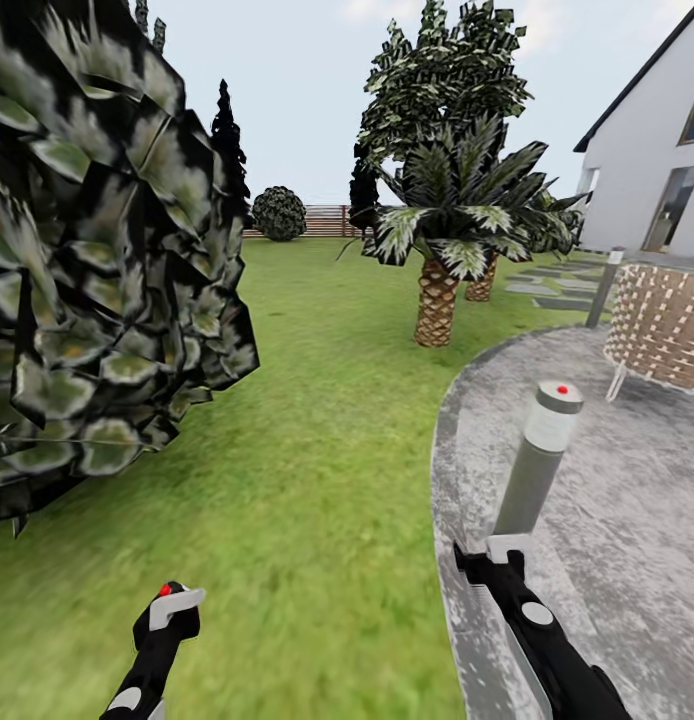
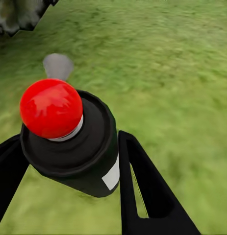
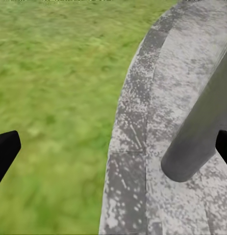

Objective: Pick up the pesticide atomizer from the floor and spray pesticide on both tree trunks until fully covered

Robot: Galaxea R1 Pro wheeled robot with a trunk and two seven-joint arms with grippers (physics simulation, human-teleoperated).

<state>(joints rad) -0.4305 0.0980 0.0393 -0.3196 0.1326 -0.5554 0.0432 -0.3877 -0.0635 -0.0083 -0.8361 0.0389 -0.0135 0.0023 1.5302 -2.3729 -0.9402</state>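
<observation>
The pesticide atomizer (image 2: 69,142) is a black can with a round red top, and my left gripper (image 2: 69,164) is shut on it, one black finger on each side. In the head view the atomizer (image 1: 168,610) is held low over the lawn at the lower left, in my left gripper (image 1: 170,622). My right gripper (image 1: 492,556) hangs open and empty at the edge of the paved patch, its fingers (image 3: 5,152) spread wide, close beside a grey lamp post (image 3: 201,132). The two trees and their trunks are in view.
A big dark bush (image 1: 87,250) crowds the left. The lamp post (image 1: 537,460) stands on the round grey paved patch (image 1: 627,520) just ahead of my right arm. Palms (image 1: 437,300) with a taller crown behind, a wicker seat (image 1: 662,320), a house (image 1: 647,150) and a fence (image 1: 322,220) lie beyond open lawn.
</observation>
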